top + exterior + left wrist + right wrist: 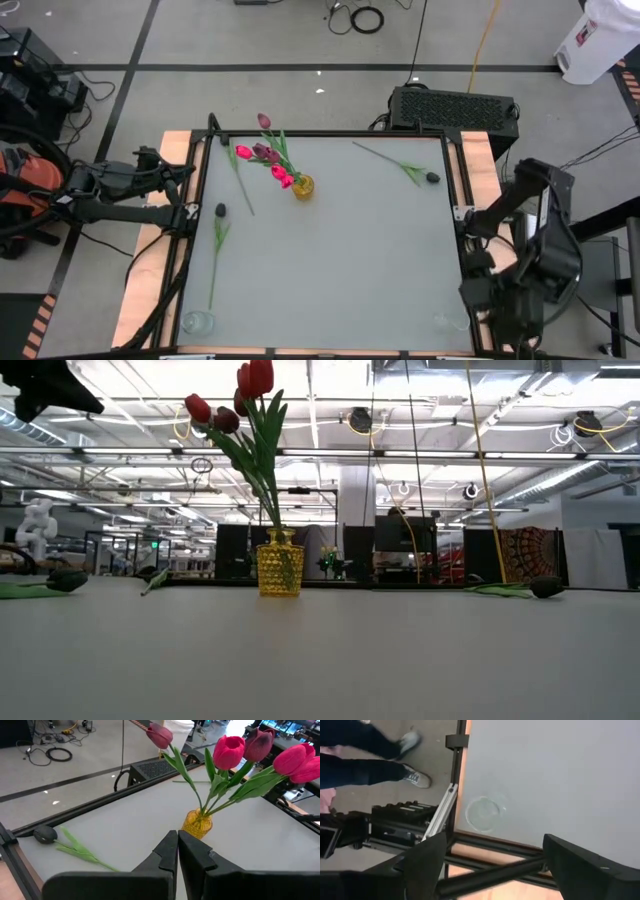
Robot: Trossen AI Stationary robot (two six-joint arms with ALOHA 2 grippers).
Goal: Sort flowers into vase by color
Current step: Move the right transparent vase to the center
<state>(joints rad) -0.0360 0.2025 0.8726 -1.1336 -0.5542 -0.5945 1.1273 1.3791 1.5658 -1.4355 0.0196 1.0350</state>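
A yellow vase stands on the table's far left part. Pink, red and maroon flowers stick in it by their stems and lean toward the far left. Three dark-headed flowers lie flat on the table: one at the far right, one by the left edge, and one near the far left corner. My left gripper is shut and holds nothing; it hovers over the table's left edge, pointing at the vase. My right gripper is open, with nothing between its fingers, above the near right corner.
A clear glass stands at the near right corner, below my right gripper. Another clear glass stands at the near left corner. A black frame rims the table. A person's legs show on the floor beside the table.
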